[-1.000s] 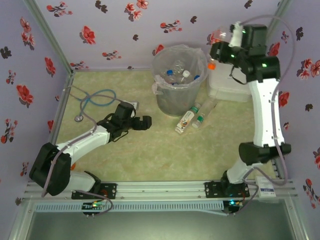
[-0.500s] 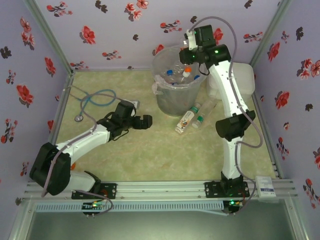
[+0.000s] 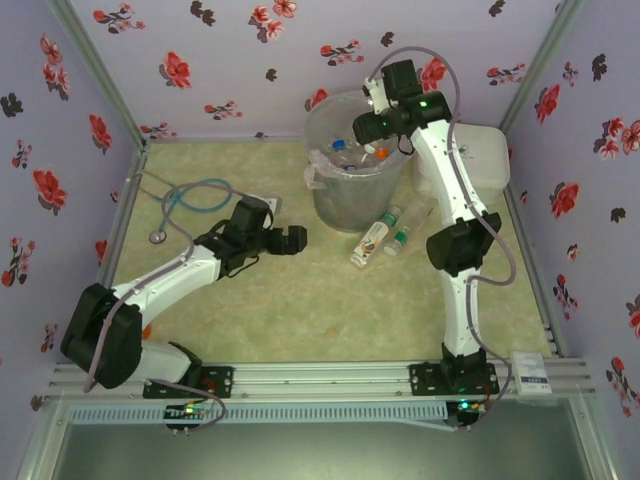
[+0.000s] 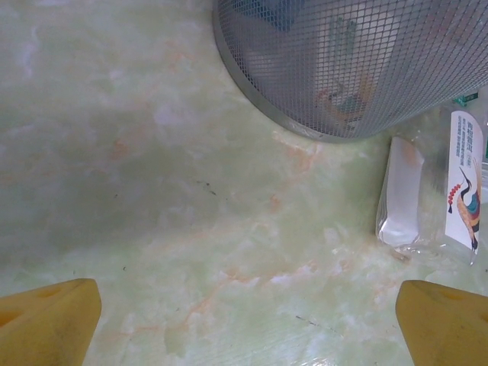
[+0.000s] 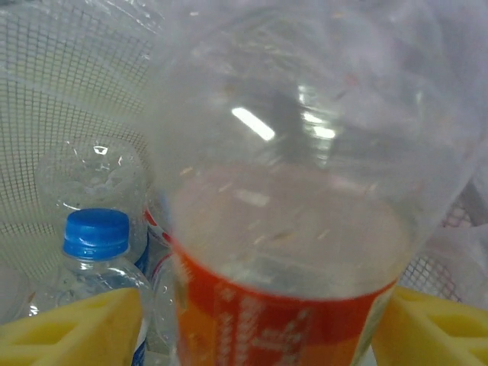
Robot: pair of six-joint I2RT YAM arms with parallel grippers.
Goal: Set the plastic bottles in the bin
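As the left hand (image 3: 291, 240) gapes, the right hand (image 3: 369, 130), releasing a bottle (image 5: 284, 236), has dipped over the bin (image 3: 343, 205).

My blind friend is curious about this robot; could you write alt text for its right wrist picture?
A clear bottle with a red-orange label sits close up between the right pincer's yellow fingers. Behind it are the bin's mesh wall, its crinkled clear bag, and a second bottle with a blue cap at lower left.

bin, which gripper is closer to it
Right. The right gripper is over the bin, letting go of a bottle; the left gripper is open, low over the table, off to its left.
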